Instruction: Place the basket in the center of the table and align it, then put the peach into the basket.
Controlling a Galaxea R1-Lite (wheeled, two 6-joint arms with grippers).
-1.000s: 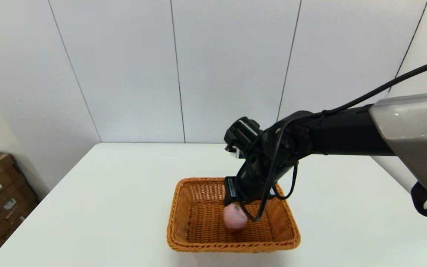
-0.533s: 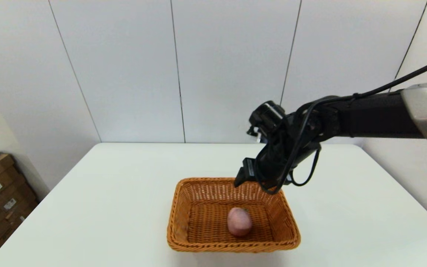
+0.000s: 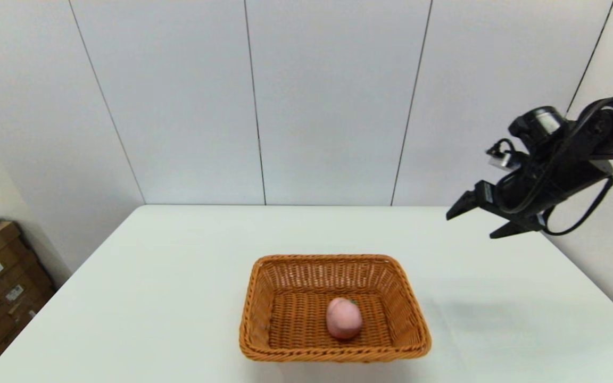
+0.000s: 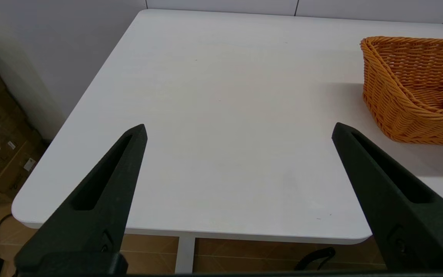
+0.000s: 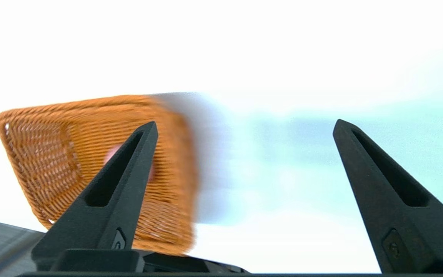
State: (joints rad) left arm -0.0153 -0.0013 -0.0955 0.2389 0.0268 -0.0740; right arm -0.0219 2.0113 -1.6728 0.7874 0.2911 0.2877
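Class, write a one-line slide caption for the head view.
Peach resting inside the wicker basket on the white table, open right gripper raised clear at the right.

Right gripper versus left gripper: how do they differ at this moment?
The right gripper hangs high over the table's right edge, clear of the basket; the left gripper hangs just as high at the table's left side. The head view shows the right one only. Both are open and empty.
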